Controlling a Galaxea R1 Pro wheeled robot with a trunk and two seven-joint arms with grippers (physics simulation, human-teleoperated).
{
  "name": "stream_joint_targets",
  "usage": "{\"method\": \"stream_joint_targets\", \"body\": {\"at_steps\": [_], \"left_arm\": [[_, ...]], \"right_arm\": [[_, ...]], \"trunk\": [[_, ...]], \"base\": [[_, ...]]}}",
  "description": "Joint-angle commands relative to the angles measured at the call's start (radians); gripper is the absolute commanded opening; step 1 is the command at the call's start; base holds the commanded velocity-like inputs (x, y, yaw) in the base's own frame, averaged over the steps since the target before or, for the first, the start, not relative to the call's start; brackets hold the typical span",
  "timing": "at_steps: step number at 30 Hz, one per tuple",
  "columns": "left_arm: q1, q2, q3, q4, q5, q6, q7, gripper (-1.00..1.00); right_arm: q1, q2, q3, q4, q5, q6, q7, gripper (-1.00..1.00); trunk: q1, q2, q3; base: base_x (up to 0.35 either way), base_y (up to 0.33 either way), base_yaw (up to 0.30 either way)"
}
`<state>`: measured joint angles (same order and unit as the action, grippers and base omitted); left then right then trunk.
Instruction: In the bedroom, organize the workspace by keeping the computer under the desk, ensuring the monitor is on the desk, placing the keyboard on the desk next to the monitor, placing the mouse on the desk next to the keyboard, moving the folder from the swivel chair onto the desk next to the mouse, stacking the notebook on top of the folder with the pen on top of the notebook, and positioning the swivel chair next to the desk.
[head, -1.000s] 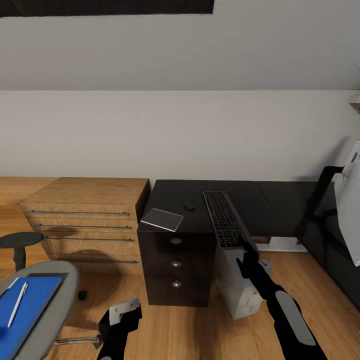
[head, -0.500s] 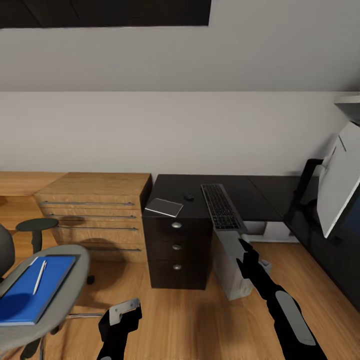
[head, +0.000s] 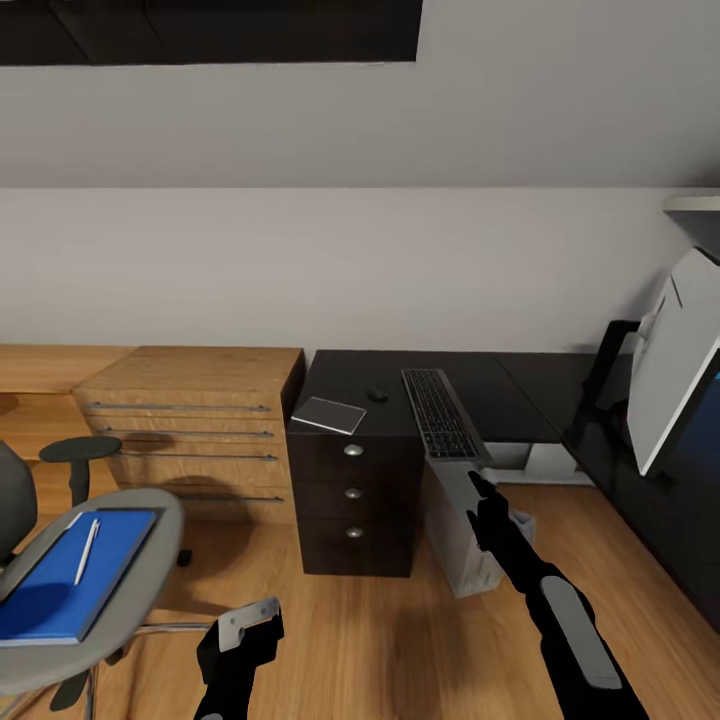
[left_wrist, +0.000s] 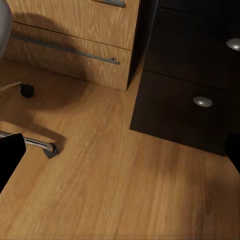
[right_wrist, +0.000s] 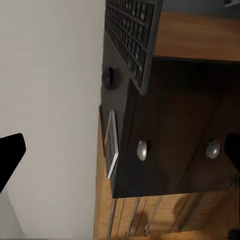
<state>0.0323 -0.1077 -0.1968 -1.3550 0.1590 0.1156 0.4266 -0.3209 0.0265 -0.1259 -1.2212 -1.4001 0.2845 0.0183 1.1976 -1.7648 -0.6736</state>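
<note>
You face the black desk (head: 470, 385), its keyboard (head: 440, 413), notebook (head: 328, 414) and mouse (head: 377, 394) on top, the folder (head: 62, 578) and pen (head: 86, 550) on the swivel chair (head: 130, 580), as both your left gripper (head: 240, 640) and right gripper (head: 480, 497) hang spread wide, holding nothing.

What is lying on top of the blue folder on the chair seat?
A white pen lies on the blue folder, which rests on the swivel chair seat. Nothing else sits on the folder's visible part; its near end runs out of the head view.
</note>
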Motion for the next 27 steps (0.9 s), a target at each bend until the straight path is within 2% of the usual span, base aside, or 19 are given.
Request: {"method": "stream_joint_targets", "body": {"at_steps": [1, 2, 3, 7, 8, 12, 13, 17, 19, 22, 24, 27], "left_arm": [[0.0, 0.0, -0.001, -0.001, 0.006, 0.005, 0.005, 1.0], [0.0, 0.0, -0.001, 0.0, 0.006, 0.006, 0.005, 1.0], [0.0, 0.0, -0.001, 0.002, 0.006, 0.008, 0.005, 1.0], [0.0, 0.0, 0.001, 0.023, 0.007, 0.01, 0.004, 1.0], [0.0, 0.001, 0.001, 0.043, 0.007, 0.011, 0.004, 1.0], [0.0, 0.001, 0.002, 0.082, 0.007, 0.012, 0.004, 1.0], [0.0, 0.001, 0.002, 0.095, 0.007, 0.013, 0.004, 1.0], [0.0, 0.0, 0.002, 0.111, 0.007, 0.015, 0.005, 1.0], [0.0, -0.001, 0.002, 0.125, 0.007, 0.015, 0.005, 1.0], [0.0, -0.001, 0.002, 0.141, 0.007, 0.015, 0.005, 1.0], [0.0, -0.001, 0.002, 0.156, 0.007, 0.015, 0.004, 1.0], [0.0, -0.001, 0.002, 0.204, 0.007, 0.012, 0.007, 1.0]], "right_arm": [[0.002, 0.005, 0.001, -0.008, 0.015, 0.005, -0.006, 1.0], [0.003, 0.01, 0.005, -0.016, 0.038, 0.002, -0.015, 1.0], [0.007, 0.02, 0.01, -0.03, 0.092, -0.007, -0.036, 1.0], [0.01, 0.04, 0.02, -0.051, 0.224, -0.038, -0.084, 1.0], [0.011, 0.049, 0.027, -0.057, 0.292, -0.056, -0.101, 1.0], [0.012, 0.069, 0.045, -0.063, 0.409, -0.088, -0.119, 1.0], [0.013, 0.078, 0.055, -0.065, 0.45, -0.101, -0.124, 1.0], [0.014, 0.088, 0.085, -0.067, 0.499, -0.117, -0.129, 1.0], [0.015, 0.091, 0.116, -0.072, 0.52, -0.123, -0.136, 1.0], [0.016, 0.091, 0.142, -0.087, 0.543, -0.126, -0.159, 1.0], [0.016, 0.091, 0.154, -0.105, 0.563, -0.127, -0.189, 1.0], [0.018, 0.09, 0.178, -0.153, 0.628, -0.122, -0.292, 1.0]], "trunk": [[-0.004, 0.007, 0.002], [-0.008, 0.014, 0.006], [-0.012, 0.021, 0.009], [-0.027, 0.049, 0.021], [-0.031, 0.056, 0.024], [-0.046, 0.084, 0.037], [-0.05, 0.091, 0.04], [-0.065, 0.119, 0.053], [-0.073, 0.133, 0.059], [-0.084, 0.154, 0.068], [-0.092, 0.168, 0.075], [-0.104, 0.189, 0.084]], "base": [[-0.004, 0.0, 0.0], [-0.003, 0.0, 0.0], [-0.002, 0.0, 0.0], [-0.001, 0.0, 0.0], [0.0, 0.0, 0.0], [0.0, 0.0, 0.0], [0.0, 0.0, 0.0], [0.0, 0.0, 0.0], [0.0, 0.0, 0.0], [0.0, 0.0, 0.0], [0.0, 0.0, 0.0], [0.0, 0.0, 0.0]]}}
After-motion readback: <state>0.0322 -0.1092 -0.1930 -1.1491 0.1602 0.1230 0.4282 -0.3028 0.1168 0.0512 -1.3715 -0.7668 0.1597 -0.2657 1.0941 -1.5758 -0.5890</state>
